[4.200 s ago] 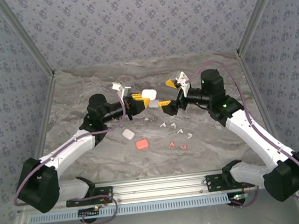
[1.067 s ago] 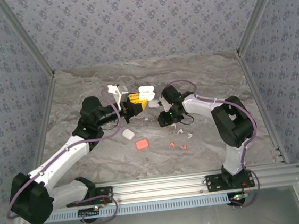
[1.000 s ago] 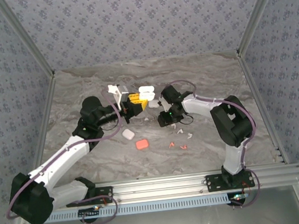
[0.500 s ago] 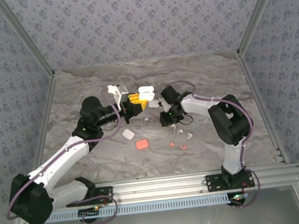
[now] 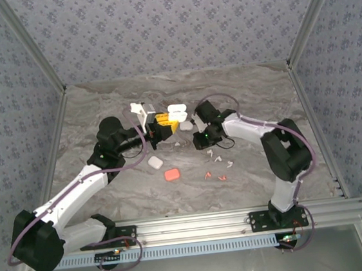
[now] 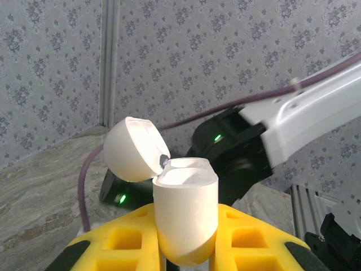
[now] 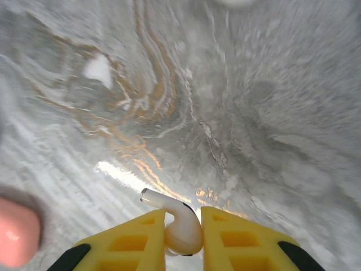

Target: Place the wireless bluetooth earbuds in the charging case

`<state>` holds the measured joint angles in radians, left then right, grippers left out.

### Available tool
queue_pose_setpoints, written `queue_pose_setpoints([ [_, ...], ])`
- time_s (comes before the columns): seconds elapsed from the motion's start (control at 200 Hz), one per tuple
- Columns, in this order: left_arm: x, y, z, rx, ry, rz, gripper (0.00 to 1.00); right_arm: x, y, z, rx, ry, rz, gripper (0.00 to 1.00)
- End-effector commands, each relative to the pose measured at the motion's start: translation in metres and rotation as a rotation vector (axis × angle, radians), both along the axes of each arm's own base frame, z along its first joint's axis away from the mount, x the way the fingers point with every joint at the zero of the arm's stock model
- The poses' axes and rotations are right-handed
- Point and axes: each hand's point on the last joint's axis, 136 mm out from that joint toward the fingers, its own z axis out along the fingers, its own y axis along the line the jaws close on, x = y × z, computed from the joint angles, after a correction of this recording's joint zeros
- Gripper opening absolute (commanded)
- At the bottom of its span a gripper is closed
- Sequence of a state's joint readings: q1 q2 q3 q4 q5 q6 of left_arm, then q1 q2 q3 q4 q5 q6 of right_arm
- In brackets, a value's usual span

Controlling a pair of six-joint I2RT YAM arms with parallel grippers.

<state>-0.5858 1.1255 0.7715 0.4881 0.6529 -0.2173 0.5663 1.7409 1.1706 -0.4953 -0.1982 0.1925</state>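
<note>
- Progress: early. No bud seated that I can see, tho the inside of the open white case [image 6: 186, 212] is only partly visible from the left wrist view
- L gripper [image 6: 186, 243]: fingers clamped on the lower body of the open white case, held up off the table [image 5: 100, 105] at far-centre, mouth up, lid [image 6: 134, 149] flipped back to the left
- R gripper [image 7: 182, 237]: closed on one white earbud [image 7: 177, 220], pinched by its head w/ stem poking left. It sits low over the table, just right of the held case and a bit nearer. Can't tell if the bud is clear of the surface
- Left to do, my guess: carry that bud to the held case, seat it, add a 2nd bud, shut lid. Then other cases + buds, if the task means all
- Cases, 4 total: 3 white (1 held open, a second white case [image 5: 186, 126] on the table just right of it, a closed white case [image 5: 154, 161] nearer & left) + 1 red case [image 5: 171, 174] near-centre
- Buds: 1 white in R gripper. Approx 4 loose white buds [image 5: 219, 159] around R gripper, mostly near side, but tiny, so count unsure & arm may hide some. 2 red buds [image 5: 206, 175] nearest, right of the red case
</note>
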Motion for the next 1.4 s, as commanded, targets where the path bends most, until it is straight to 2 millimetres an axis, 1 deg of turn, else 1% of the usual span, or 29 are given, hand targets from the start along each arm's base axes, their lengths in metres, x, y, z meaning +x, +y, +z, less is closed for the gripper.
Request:
queue_pose_setpoints([
  [0.0,-0.003,0.000,0.012,-0.020,-0.027,0.002,0.00,-0.001,-0.017,0.057,-0.035,-0.165,0.052,0.22],
  [0.065,-0.002,-0.001,0.007,-0.022,-0.008,0.000,0.00,-0.004,-0.028,0.082,-0.058,-0.246,0.078,0.22],
  [0.085,-0.002,-0.001,0.004,-0.020,0.000,-0.002,0.00,-0.003,-0.030,0.093,-0.059,-0.283,0.082,0.22],
  [0.115,-0.001,-0.002,0.001,-0.020,0.009,-0.003,0.00,-0.008,-0.039,0.105,-0.082,-0.311,0.085,0.22],
  [0.2,-0.001,-0.005,-0.008,-0.013,0.032,-0.007,0.00,-0.015,-0.052,0.133,-0.108,-0.404,0.106,0.22],
  [0.21,-0.001,-0.006,-0.009,-0.012,0.034,-0.009,0.00,-0.013,-0.051,0.147,-0.099,-0.438,0.107,0.22],
  [0.22,-0.001,-0.006,-0.010,-0.011,0.035,-0.010,0.00,-0.013,-0.052,0.154,-0.098,-0.456,0.109,0.22],
  [0.295,0.000,-0.011,-0.016,-0.002,0.049,-0.018,0.00,-0.018,-0.060,0.188,-0.117,-0.562,0.148,0.22],
  [0.365,0.000,-0.017,-0.021,0.008,0.056,-0.030,0.00,-0.023,-0.062,0.214,-0.128,-0.640,0.186,0.22],
  [0.485,0.000,-0.028,-0.028,0.022,0.064,-0.059,0.00,-0.031,-0.059,0.248,-0.173,-0.752,0.282,0.22],
  [0.565,-0.002,-0.036,-0.030,0.031,0.060,-0.087,0.00,-0.036,-0.054,0.264,-0.215,-0.815,0.352,0.22],
  [0.65,-0.005,-0.043,-0.032,0.050,0.055,-0.121,0.00,-0.042,-0.044,0.279,-0.246,-0.880,0.437,0.23],
  [0.725,-0.005,-0.047,-0.033,0.063,0.051,-0.134,0.00,-0.048,-0.035,0.287,-0.278,-0.924,0.510,0.23],
  [0.8,-0.005,-0.049,-0.033,0.063,0.049,-0.143,0.00,-0.051,-0.028,0.288,-0.319,-0.948,0.569,0.23],
  [0.964,-0.005,-0.050,-0.034,0.063,0.050,-0.149,0.00,-0.055,-0.016,0.278,-0.375,-0.946,0.661,0.24],
  [1.139,-0.006,-0.050,-0.033,0.061,0.050,-0.151,0.00,-0.056,0.000,0.266,-0.374,-0.928,0.720,0.24],
  [1.394,-0.007,-0.049,-0.032,0.062,0.043,-0.153,0.00,-0.054,0.011,0.262,-0.369,-0.926,0.758,0.24],
])
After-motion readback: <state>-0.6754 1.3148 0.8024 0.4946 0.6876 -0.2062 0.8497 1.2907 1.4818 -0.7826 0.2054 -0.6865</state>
